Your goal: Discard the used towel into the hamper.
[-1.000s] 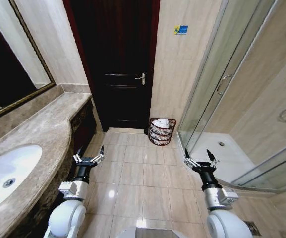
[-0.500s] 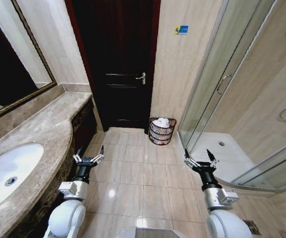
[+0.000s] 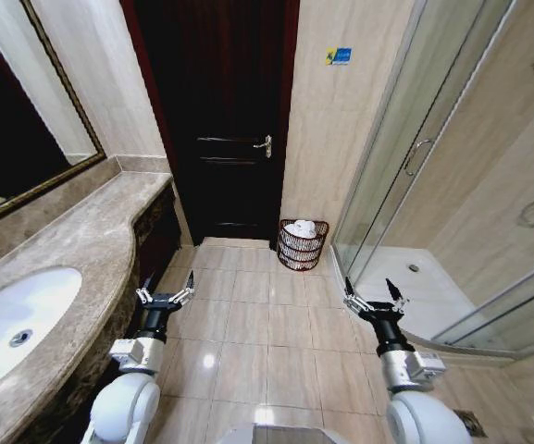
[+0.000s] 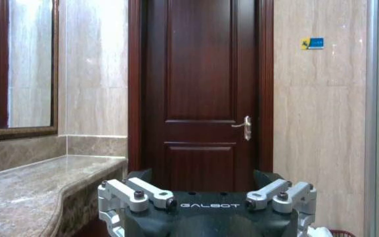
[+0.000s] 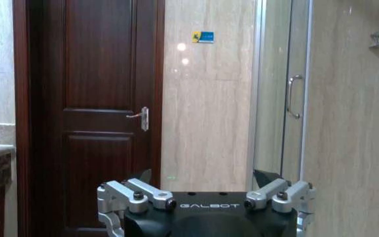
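Note:
The hamper, a small dark reddish-brown basket of open bars, stands on the floor against the beige wall between the dark door and the shower. A white towel lies bunched in its top. My left gripper is held high above the floor tiles beside the vanity, open and holding nothing. My right gripper hovers near the shower's edge, also open with nothing between its fingers. Both grippers are well short of the hamper.
A marble vanity counter with a white sink runs along the left under a framed mirror. The dark wooden door is closed. A glass shower enclosure with a raised white base takes up the right. Tiled floor lies between.
The head view has shifted very slightly since the earliest frame. Neither arm has moved, and the towel stays in the hamper.

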